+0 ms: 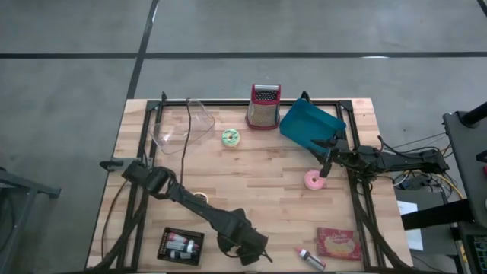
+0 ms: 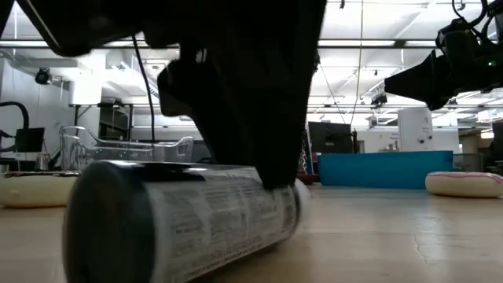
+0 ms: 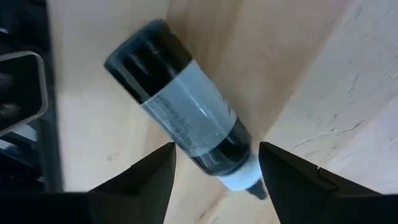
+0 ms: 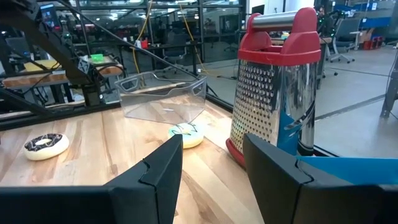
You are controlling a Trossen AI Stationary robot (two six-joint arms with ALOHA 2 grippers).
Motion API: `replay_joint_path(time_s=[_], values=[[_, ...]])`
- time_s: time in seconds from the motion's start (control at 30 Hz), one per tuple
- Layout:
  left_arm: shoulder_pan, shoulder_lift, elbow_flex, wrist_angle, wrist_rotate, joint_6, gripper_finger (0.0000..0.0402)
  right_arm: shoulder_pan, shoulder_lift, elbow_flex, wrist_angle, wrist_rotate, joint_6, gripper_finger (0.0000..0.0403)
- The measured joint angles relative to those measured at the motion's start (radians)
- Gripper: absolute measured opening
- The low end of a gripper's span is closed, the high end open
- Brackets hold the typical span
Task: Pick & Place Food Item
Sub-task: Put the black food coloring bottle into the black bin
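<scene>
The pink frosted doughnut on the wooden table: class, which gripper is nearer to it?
Right. The right gripper hovers just beside the pink frosted doughnut, near the blue tray. The left gripper is at the table's front edge, over a dark bottle.

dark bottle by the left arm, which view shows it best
The left wrist view: the dark bottle lies on its side between the open left pincer, cap, label and nozzle all clear. The low view shows it close but partly behind the arm. The high view hides it under the arm; the right wrist view misses it.

Table (image 1: pixel 259 179) pale wood, matt; grater (image 4: pixel 273 87) shiny perforated metal; bin (image 1: pixel 176 125) clear plastic.
</scene>
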Motion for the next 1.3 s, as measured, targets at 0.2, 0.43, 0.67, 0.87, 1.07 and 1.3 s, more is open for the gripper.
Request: replay_joint_path(time_s=[0.2, 0.43, 0.67, 0.87, 1.07, 1.3], values=[[0.017, 0.018, 0.000, -0.001, 0.005, 0.000, 0.0210, 0.000, 0.000, 0.000, 0.000, 0.000, 0.000, 0.0164], [0.017, 0.018, 0.000, -0.001, 0.017, 0.010, 0.0189, 0.000, 0.000, 0.000, 0.000, 0.000, 0.000, 0.0164], [0.019, 0.018, -0.011, 0.000, 0.050, 0.011, 0.0168, 0.000, 0.000, 0.000, 0.000, 0.000, 0.000, 0.0164], [0.019, 0.016, -0.014, -0.001, 0.053, 0.009, 0.0166, 0.000, 0.000, 0.000, 0.000, 0.000, 0.000, 0.0164], [0.019, 0.016, -0.014, -0.009, 0.053, 0.009, 0.0166, 0.000, 0.000, 0.000, 0.000, 0.000, 0.000, 0.0164], [0.019, 0.007, -0.014, -0.064, 0.053, 0.025, 0.0165, 0.000, 0.000, 0.000, 0.000, 0.000, 0.000, 0.0164]])
